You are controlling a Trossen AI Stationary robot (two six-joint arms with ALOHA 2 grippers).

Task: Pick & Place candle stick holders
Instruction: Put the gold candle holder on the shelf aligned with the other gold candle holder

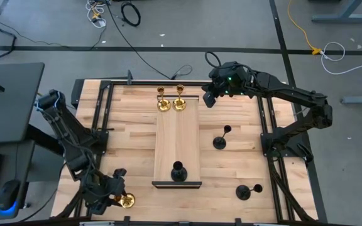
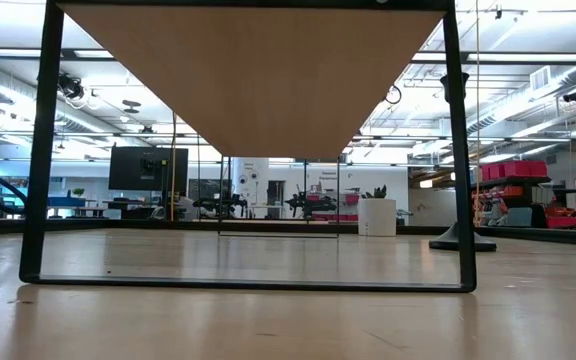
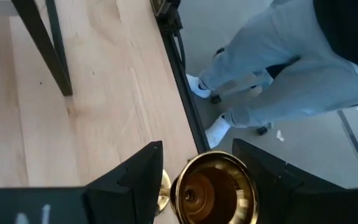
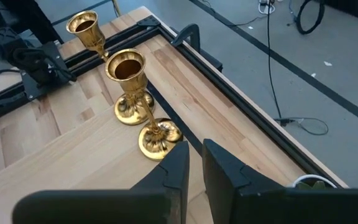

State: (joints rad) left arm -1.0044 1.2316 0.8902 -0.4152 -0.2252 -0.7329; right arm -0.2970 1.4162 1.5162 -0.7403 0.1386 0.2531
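Currently my left gripper (image 1: 119,198) sits at the table's near left corner with its fingers spread around a gold holder (image 1: 127,201), not visibly pinching it.

From the left wrist view I see only that holder's cup from above and part of its base; its stem is hidden. My right gripper (image 1: 208,98) hovers at the far end of the raised board (image 1: 177,145), fingers nearly pressed together, holding nothing. Two gold holders (image 1: 171,99) stand there, upright. One black holder (image 1: 178,171) stands on the board's near end; two black holders (image 1: 235,164) stand on the table (image 1: 237,122) to its right. I can read no writing anywhere.
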